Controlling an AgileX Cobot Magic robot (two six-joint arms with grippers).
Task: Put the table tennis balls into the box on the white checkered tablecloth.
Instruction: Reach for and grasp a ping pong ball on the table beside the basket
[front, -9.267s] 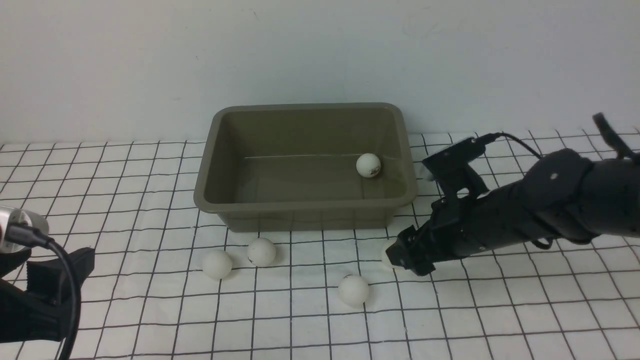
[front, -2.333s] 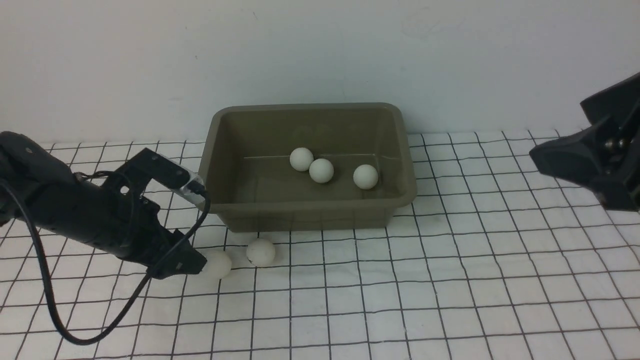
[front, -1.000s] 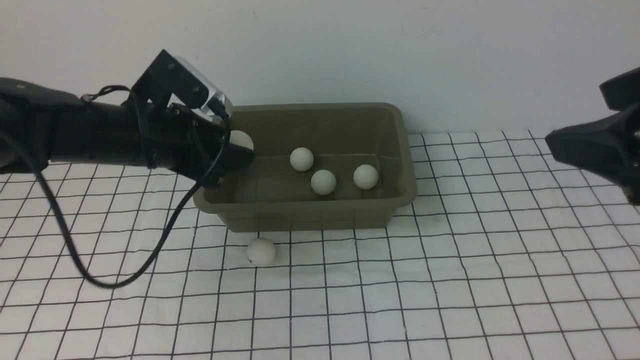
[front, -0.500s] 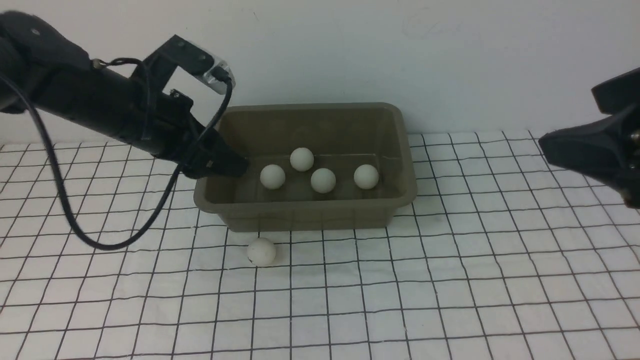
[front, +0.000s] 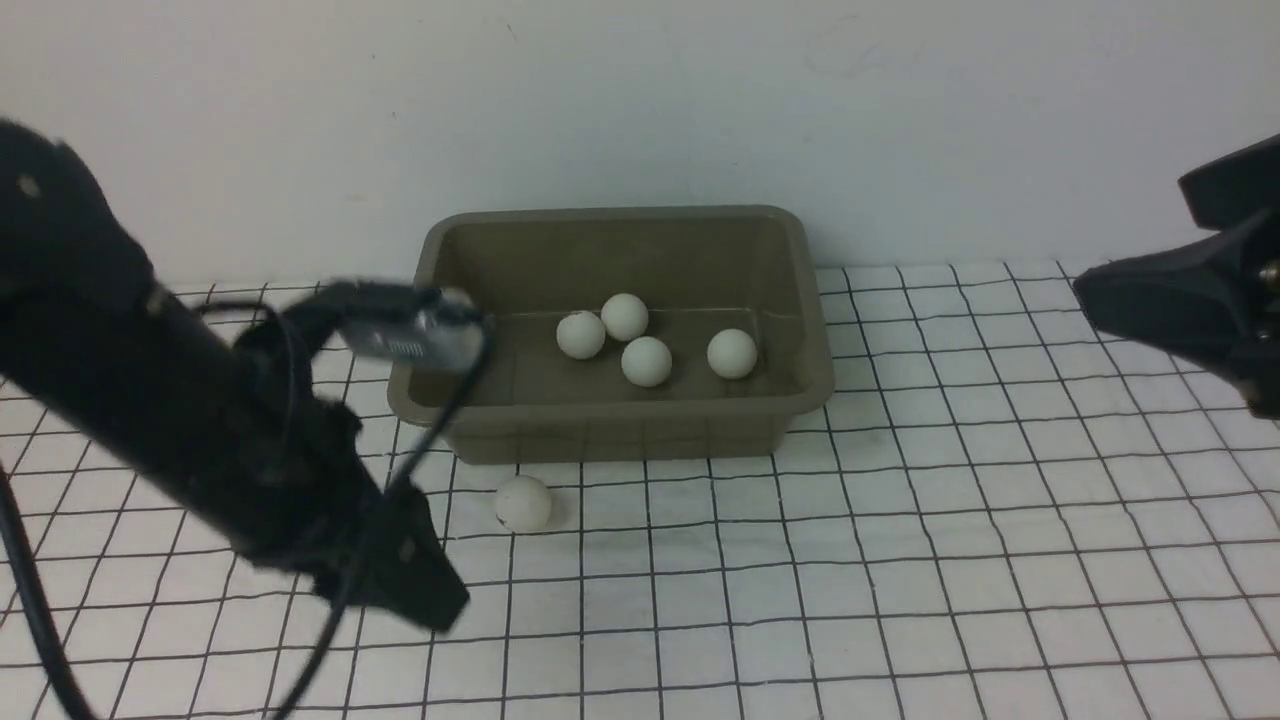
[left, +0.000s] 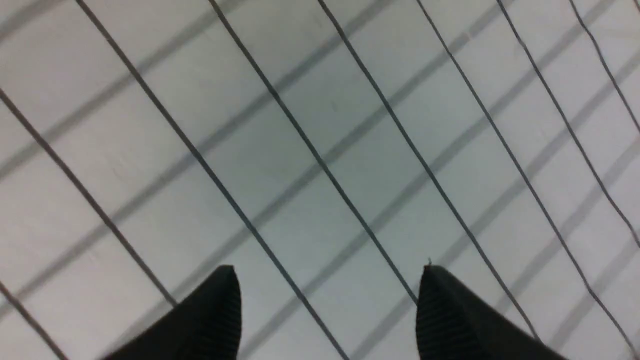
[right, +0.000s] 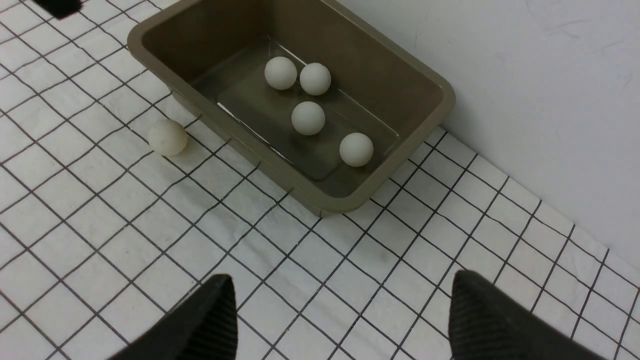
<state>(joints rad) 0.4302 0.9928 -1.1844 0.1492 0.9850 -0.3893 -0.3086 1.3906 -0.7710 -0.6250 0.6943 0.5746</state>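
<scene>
The one table tennis ball (front: 522, 503) not yet in the box (front: 620, 440) sits on the checkered tablecloth (front: 900, 550) a bit beyond the spread, empty jaws of the left gripper (left: 327, 272) (right gripper (right: 340, 285) jaws also apart, well away), and it's probably light, slick and rolly, so pinch gently across its middle.

Four white balls (front: 646, 361) in olive-grey box (front: 620, 412); fifth ball (front: 523, 503) on checkered tablecloth (front: 900, 560) nearby.

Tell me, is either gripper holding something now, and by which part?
Nothing is held. The left gripper is open above the cloth, the right gripper is open too, and one ball lies free.
</scene>
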